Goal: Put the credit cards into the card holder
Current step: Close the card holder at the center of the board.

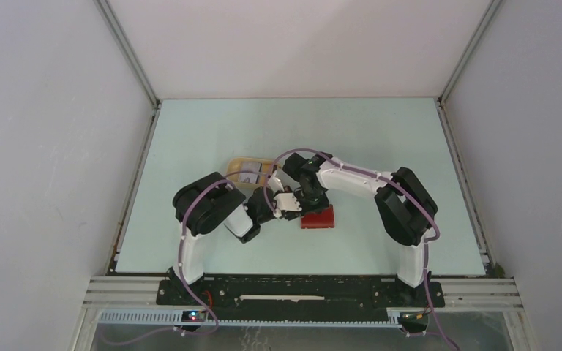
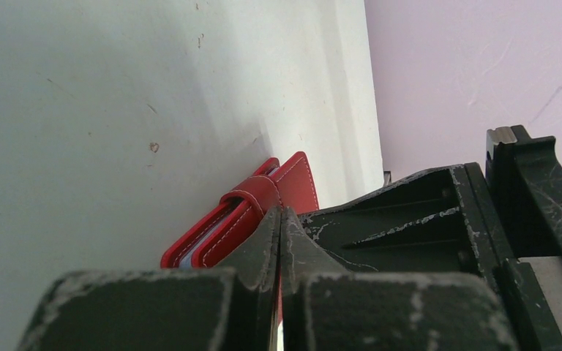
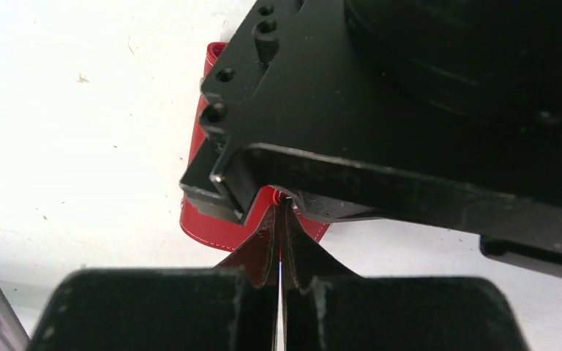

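Left fingers (image 2: 256, 252), right fingers (image 3: 300, 259): both closed tight against the card holder (image 2: 227, 219).
Holder lies centrally on the surface (image 1: 380, 146); judged light, pliable, springy; pinch a cover edge. Grip unconfirmed.

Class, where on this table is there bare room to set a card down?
Free: the far half of the table beyond the dish, and the near strip before the holder. Crowded: the middle, where the left arm and right arm meet.
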Robot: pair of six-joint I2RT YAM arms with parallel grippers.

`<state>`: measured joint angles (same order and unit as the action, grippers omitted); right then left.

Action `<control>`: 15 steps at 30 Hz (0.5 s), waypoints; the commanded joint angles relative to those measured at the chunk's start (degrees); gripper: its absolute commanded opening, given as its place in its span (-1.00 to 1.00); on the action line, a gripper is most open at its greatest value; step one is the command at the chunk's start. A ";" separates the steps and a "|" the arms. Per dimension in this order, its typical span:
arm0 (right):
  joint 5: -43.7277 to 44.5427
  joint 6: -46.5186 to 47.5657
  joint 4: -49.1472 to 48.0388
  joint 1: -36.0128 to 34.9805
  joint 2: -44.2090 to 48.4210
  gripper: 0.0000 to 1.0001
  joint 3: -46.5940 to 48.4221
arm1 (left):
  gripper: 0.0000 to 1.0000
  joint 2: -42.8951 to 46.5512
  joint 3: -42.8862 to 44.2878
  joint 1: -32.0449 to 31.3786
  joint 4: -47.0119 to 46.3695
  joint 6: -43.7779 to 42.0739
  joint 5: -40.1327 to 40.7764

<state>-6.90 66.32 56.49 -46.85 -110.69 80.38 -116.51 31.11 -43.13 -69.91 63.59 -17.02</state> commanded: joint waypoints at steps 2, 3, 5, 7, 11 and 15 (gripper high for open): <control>0.25 0.03 -4.29 -3.28 -6.06 -1.00 -0.19 | -1.00 -3.67 -3.10 -0.65 14.82 -3.75 -0.32; -0.36 -0.69 -4.22 -2.92 -5.44 -0.97 -0.14 | -1.00 -3.52 -3.15 -0.50 14.21 -3.74 -0.49; -2.27 -1.46 -3.90 -2.20 -4.00 -0.81 -0.15 | -1.00 -3.11 -2.95 -0.31 13.85 -3.83 -0.62; -3.89 -2.29 -3.55 -1.07 -1.99 -0.56 -0.15 | -0.99 -2.45 -2.55 -0.13 13.92 -3.83 -0.80; -6.98 -3.96 -2.12 1.23 2.25 0.10 -0.22 | -0.86 -0.30 -1.40 -0.01 16.01 -4.67 -0.78; -9.71 -5.34 -0.84 3.14 6.29 0.99 -0.58 | -0.68 2.65 -0.60 0.06 18.71 -6.18 -0.10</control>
<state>-12.21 61.54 61.17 -45.43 -108.79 79.85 -114.87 31.57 -42.83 -66.83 62.89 -16.86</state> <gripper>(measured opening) 0.875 0.116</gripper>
